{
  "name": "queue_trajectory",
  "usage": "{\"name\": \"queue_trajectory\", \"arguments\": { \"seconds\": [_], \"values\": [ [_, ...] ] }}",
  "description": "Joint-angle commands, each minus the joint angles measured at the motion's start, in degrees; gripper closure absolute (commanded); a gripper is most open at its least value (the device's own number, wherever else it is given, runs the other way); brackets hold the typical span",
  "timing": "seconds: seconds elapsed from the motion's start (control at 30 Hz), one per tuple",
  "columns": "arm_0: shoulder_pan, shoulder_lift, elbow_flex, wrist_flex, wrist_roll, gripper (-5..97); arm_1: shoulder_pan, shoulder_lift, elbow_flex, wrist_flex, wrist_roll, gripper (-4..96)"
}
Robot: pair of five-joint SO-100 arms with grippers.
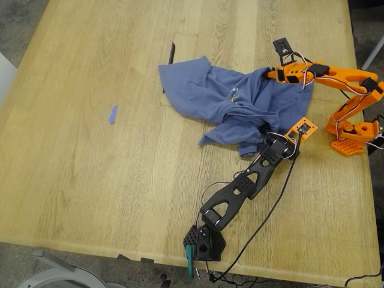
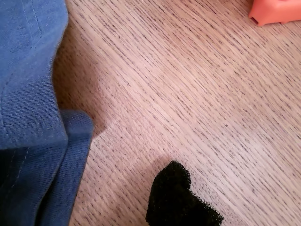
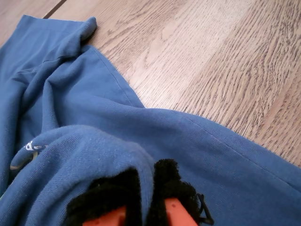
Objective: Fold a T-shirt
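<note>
Pale oak boards make up the table (image 1: 90,180), which fills nearly the whole exterior view, with grey floor at the edges. The T-shirt (image 1: 204,90) lies crumpled, not flat, on the half toward the exterior view's right. One broad flap reaches toward the rectangular panel (image 1: 183,48) set into the wood, and the rest is bunched in folds between the two arms. A little pale print (image 1: 234,96) shows in the creases near its middle.

My second gripper (image 1: 271,74), on the orange arm, sits on the shirt's far edge. In the second wrist view its black padded fingertips (image 3: 174,188) are drawn close together, with a ridge of blue cloth pinched between them. The fabric (image 3: 94,108) rises toward them from the boards.

My first gripper (image 1: 263,128), on the black arm, is at the shirt's near edge, just beside a hanging fold. The first wrist view shows only one black pad (image 2: 178,202) over bare wood and the shirt's hem (image 2: 28,94) apart from it, so I cannot tell how its jaws stand.

The orange base (image 1: 354,135) stands near the table edge on the exterior view's right. A small blue scrap (image 1: 113,114) lies well apart from the shirt toward the exterior view's left.
</note>
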Motion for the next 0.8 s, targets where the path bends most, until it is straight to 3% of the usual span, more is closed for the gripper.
{"name": "queue_trajectory", "arguments": {
  "seconds": [0.0,0.43,0.77],
  "values": [
    [-4.57,-0.53,-1.76,2.37,2.20,15,-0.53,3.08,-1.23,-0.18,-0.53,91.3],
    [-10.20,-2.02,-1.93,3.78,9.40,45,-0.35,3.08,-1.23,-0.79,-0.53,91.3],
    [-13.27,-3.69,-1.85,3.16,10.63,54,0.26,3.16,-1.41,-1.32,-0.26,91.3]
  ]
}}
